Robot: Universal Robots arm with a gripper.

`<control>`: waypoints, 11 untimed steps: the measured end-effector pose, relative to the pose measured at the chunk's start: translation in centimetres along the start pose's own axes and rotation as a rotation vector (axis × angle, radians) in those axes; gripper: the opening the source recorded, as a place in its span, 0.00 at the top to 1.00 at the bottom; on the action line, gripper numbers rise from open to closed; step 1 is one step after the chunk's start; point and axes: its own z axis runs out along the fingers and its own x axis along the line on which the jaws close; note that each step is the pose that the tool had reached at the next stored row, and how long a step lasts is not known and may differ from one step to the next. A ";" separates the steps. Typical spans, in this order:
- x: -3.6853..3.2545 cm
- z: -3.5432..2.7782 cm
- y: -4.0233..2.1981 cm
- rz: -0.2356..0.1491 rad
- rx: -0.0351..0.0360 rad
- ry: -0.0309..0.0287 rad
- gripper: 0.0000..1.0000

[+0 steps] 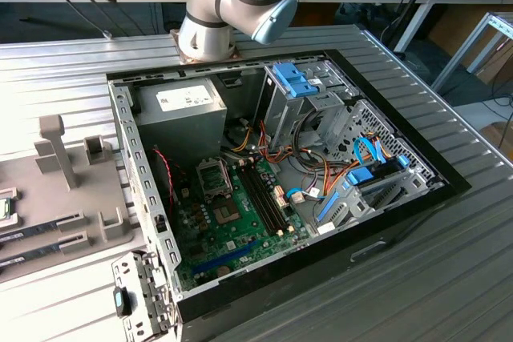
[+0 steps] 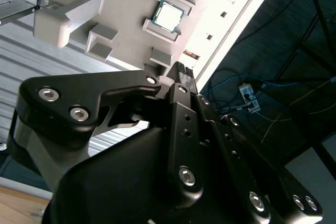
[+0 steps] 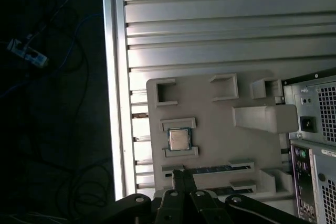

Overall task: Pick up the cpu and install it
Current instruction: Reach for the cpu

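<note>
step: pick phase, no contact yet. The black two-finger gripper hangs over the tray and touches nothing.
hand: fingers look pressed together w/ nothing between them, in both wrist views.
cpu: small flat square cpu, dull silver top w/ thin green rim. It lies flat in its own pocket of the pale grey plastic fixture tray, ahead of the fingertips and apart from them.
nearer the tips: long narrow dark memory stick in a tray slot, closer to the hand than the chip.
target: open black-and-silver pc case w/ green motherboard and silver socket frame, off to the side of the hand. Can't tell if the frame is latched.
pick needs (imo): fingers parted wider than the chip, centred over it and squared to its edges. Tray lips hug two sides and the other two look open, so grip across those and go down gently.
writing: faint print on the chip top and a white label on the grey power-supply box — neither legible.
</note>
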 end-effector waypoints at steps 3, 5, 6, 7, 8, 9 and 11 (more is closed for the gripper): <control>0.19 0.00 -0.02 0.000 0.0000 0.0000 0.90; 0.32 0.01 -0.03 0.000 0.0000 0.0000 0.90; 0.41 0.01 -0.03 0.000 0.0000 0.0000 0.90; 0.52 0.01 -0.04 0.000 0.0000 0.0001 0.90; 0.57 0.01 -0.05 0.000 0.0000 0.0000 0.90; 0.63 0.02 -0.05 0.000 0.0000 0.0000 0.90; 0.90 0.01 -0.07 0.000 0.0000 0.0000 0.90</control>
